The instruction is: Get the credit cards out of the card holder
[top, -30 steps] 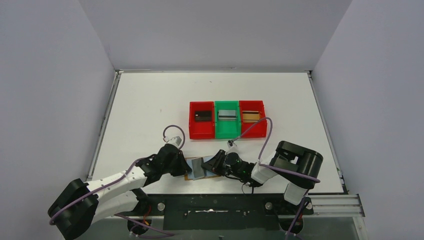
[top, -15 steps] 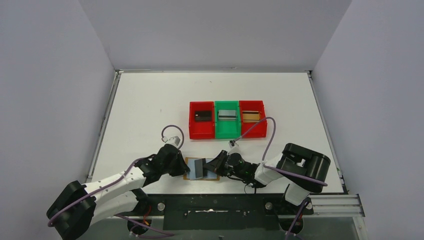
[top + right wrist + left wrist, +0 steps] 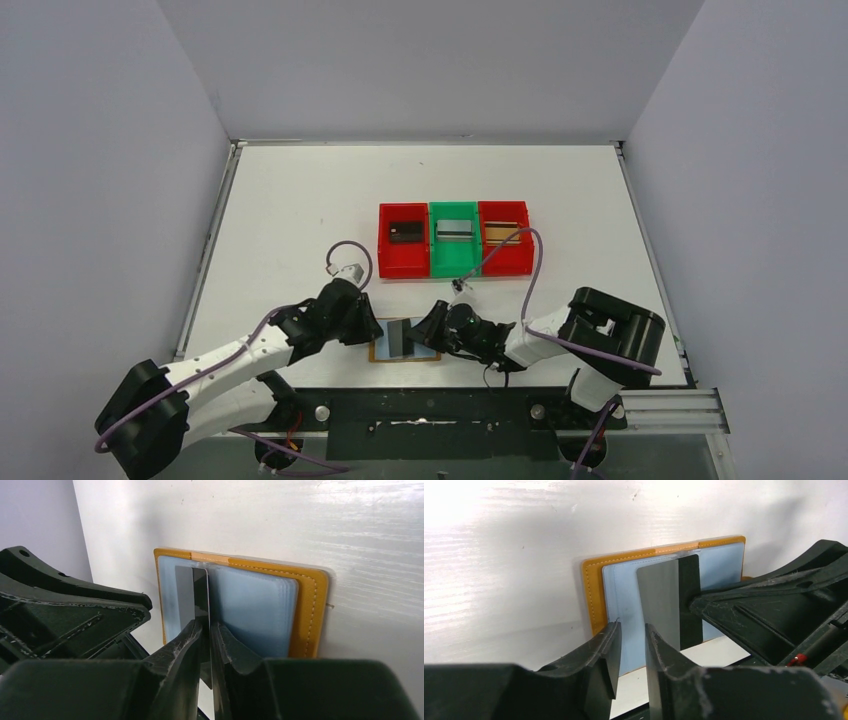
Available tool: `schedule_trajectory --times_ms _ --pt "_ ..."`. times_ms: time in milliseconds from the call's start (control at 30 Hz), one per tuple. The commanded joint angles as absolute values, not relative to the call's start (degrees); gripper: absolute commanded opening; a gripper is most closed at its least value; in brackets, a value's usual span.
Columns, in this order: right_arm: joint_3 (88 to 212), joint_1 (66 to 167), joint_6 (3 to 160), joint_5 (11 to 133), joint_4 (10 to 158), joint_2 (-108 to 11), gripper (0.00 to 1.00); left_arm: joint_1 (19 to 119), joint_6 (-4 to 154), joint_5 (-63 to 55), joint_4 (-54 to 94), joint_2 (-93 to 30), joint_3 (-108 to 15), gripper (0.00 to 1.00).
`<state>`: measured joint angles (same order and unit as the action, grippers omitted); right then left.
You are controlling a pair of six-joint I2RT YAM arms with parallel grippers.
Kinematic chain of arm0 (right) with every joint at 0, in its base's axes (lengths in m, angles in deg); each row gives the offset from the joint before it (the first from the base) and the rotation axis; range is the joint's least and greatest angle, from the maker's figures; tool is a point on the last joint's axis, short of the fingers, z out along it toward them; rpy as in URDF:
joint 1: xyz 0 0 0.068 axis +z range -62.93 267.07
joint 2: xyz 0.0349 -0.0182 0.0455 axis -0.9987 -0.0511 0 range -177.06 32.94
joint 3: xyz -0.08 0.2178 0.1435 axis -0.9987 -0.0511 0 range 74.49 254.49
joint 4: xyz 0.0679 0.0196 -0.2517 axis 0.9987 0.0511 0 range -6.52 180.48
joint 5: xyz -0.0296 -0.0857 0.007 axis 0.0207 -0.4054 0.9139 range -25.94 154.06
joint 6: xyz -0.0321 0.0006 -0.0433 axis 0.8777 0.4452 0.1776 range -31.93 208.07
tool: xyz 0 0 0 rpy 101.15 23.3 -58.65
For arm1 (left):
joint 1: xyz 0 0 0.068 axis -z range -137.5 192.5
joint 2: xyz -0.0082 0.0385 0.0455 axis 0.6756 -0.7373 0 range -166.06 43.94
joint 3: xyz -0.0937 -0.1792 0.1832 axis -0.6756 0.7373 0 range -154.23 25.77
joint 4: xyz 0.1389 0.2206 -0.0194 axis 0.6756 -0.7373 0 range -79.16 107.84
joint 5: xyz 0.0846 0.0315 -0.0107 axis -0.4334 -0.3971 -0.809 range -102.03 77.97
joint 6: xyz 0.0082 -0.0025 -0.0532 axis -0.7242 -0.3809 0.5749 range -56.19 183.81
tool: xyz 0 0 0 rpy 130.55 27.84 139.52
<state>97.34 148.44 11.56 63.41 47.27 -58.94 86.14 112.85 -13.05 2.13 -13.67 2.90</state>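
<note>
The tan card holder [image 3: 378, 352] lies open near the table's front edge, pale blue pockets up; it also shows in the left wrist view [image 3: 591, 595] and the right wrist view [image 3: 305, 610]. A grey credit card with a black band [image 3: 398, 337] stands up from its middle [image 3: 659, 600]. My right gripper [image 3: 428, 328] is shut on that card's edge [image 3: 200, 587]; its fingertips [image 3: 206, 622] pinch it. My left gripper [image 3: 372, 330] is narrowly open at the holder's left pocket [image 3: 631, 626], with nothing between its fingers.
Three bins stand in a row at mid-table: a red one [image 3: 400, 262] with a black card [image 3: 404, 232], a green one [image 3: 453, 265] with a silver card [image 3: 455, 229], and a red one [image 3: 508, 262] with a gold-brown card [image 3: 502, 231].
The right gripper has barely moved and still holds the card. The left gripper has drawn slightly away, and more of the holder's inside shows.
</note>
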Motion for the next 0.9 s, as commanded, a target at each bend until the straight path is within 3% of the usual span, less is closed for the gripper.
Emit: schedule_trajectory --times_ms 0,267,500,633,767,867 --pt "98.5 148.89 12.8 61.71 47.92 -60.55 0.15 86.29 110.98 -12.09 1.26 -14.39 -0.03 0.26" --pt "96.69 148.97 11.47 62.64 41.33 -61.6 0.12 86.49 110.6 -16.02 -3.26 -14.94 -4.35 0.33" --pt "97.63 150.29 13.55 59.06 44.74 -60.05 0.11 86.51 110.26 -7.14 4.38 -13.16 -2.79 0.4" --pt "98.0 150.11 14.06 60.49 43.54 -60.16 0.12 86.47 112.71 -1.8 13.13 -14.35 1.66 0.4" --pt "97.3 150.32 13.85 60.52 43.21 -59.91 0.12 86.49 113.59 -5.42 12.66 -16.05 3.74 0.38" --pt "96.82 150.19 14.35 62.02 42.3 -60.21 0.12 86.45 114.23 -9.32 10.69 -17.31 5.21 0.3"
